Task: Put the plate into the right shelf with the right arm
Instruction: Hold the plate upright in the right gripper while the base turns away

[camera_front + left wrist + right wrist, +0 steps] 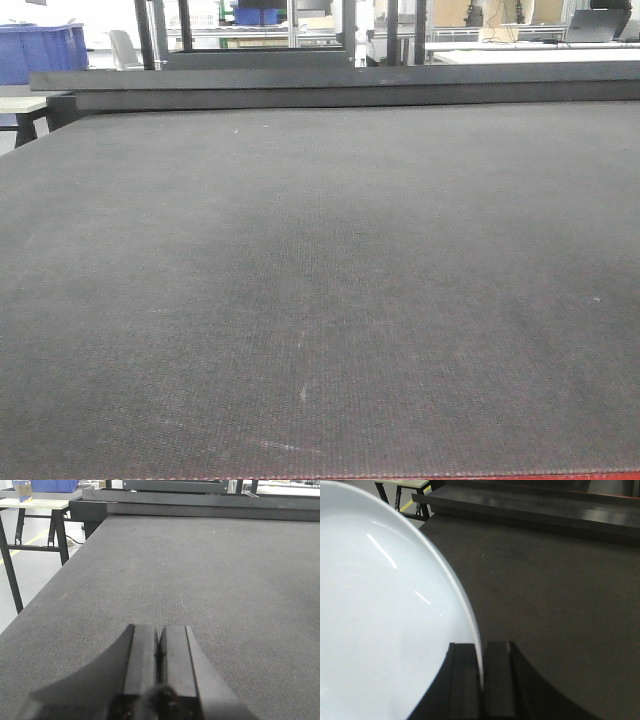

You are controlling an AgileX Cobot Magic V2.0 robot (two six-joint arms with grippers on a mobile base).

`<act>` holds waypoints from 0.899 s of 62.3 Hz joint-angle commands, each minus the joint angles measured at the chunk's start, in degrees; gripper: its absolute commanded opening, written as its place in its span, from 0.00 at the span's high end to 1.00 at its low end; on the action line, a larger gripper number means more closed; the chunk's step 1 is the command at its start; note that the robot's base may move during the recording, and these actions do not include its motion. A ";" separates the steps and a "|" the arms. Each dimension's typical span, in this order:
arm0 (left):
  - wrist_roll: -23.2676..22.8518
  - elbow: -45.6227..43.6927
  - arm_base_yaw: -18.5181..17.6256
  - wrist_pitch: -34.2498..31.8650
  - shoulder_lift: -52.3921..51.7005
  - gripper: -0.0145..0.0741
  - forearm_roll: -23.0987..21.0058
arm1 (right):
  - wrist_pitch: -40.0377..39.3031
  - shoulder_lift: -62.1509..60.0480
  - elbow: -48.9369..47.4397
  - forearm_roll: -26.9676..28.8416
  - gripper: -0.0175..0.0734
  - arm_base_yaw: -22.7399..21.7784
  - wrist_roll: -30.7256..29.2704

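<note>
At right wrist: right gripper (481,652) clamps plate (380,620) | front view: mat (320,300)

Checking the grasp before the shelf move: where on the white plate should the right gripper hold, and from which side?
Grip the plate at its rim, coming in edge-on, one jaw on each face. It is thin and shallow, so only the rim fits between the jaws. The right gripper is shut on it that way.

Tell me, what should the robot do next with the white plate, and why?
Probably swing the plate slowly rightward: the right gripper is shut on its rim, yet no steel shelf shows in any view, only dark table.
</note>
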 commanded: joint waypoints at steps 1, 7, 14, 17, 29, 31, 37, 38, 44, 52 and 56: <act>-0.16 0.57 0.15 -4.94 -0.35 0.89 -0.35 | -5.81 -8.81 6.77 -1.05 0.75 -0.11 -0.35; -0.16 0.57 0.15 -4.94 -0.35 0.89 -0.35 | -14.00 -18.73 16.38 -1.39 0.75 -0.11 -0.35; -0.16 0.57 0.15 -4.94 -0.35 0.89 -0.35 | -24.84 -30.13 30.67 -2.58 0.75 -0.11 -0.35; -0.16 0.57 0.15 -4.94 -0.35 0.89 -0.35 | -30.23 -35.02 37.00 -2.58 0.75 -0.11 -0.35; -0.16 0.57 0.15 -4.94 -0.35 0.89 -0.35 | -45.21 -48.44 56.09 -4.73 0.75 -0.11 -0.35; -0.16 0.57 0.15 -4.94 -0.35 0.89 -0.35 | -46.49 -50.16 58.83 -4.73 0.75 -0.11 -0.35; -0.16 0.57 0.15 -4.94 -0.35 0.89 -0.35 | -47.66 -54.23 65.01 -4.73 0.75 -0.11 -0.35; -0.16 0.57 0.15 -4.94 -0.35 0.89 -0.35 | -47.80 -54.68 66.12 -4.73 0.75 -0.11 -0.35; -0.16 0.57 0.15 -4.94 -0.35 0.89 -0.35 | -50.89 -57.63 70.58 -4.73 0.75 -0.11 -0.35; -0.16 0.57 0.15 -4.94 -0.35 0.89 -0.35 | -59.04 -61.02 76.54 -5.71 0.75 -0.11 -0.35; -0.16 0.57 0.15 -4.94 -0.35 0.89 -0.35 | -61.79 -61.32 78.92 -5.64 0.75 -0.11 -0.35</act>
